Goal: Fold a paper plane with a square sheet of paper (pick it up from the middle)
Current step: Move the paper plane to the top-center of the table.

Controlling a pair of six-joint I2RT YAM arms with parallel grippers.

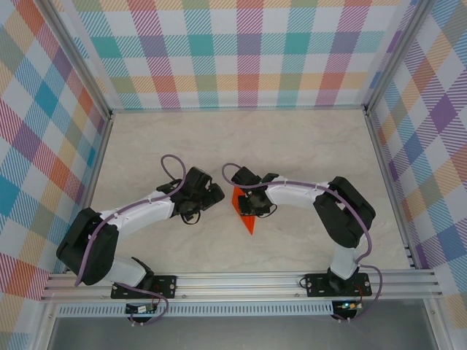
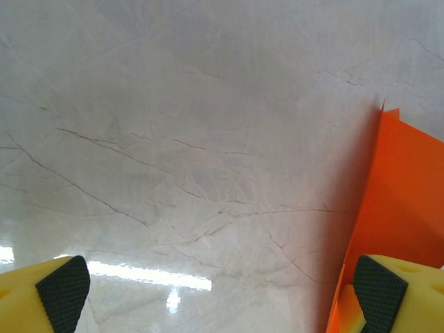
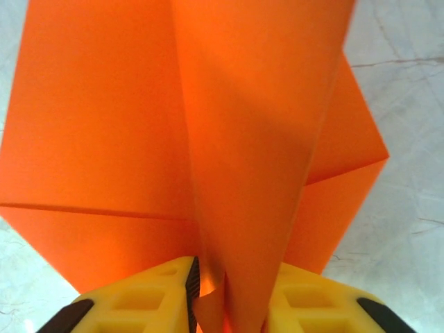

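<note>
While beside paper point(image 2: 402, 187) edge, open table point(image 2: 173, 139)

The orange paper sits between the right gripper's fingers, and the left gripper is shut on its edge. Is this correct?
No: the left wrist view shows the left gripper open beside the orange paper, which does sit between the right gripper's fingers.

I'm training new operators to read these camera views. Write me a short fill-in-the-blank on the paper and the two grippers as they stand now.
1. The left gripper has its jaws wide ___.
2. The right gripper straddles the paper, whose colour is ___.
3. In the left wrist view, the paper sits at the ___ edge of the picture.

Missing words: open; orange; right.
</note>
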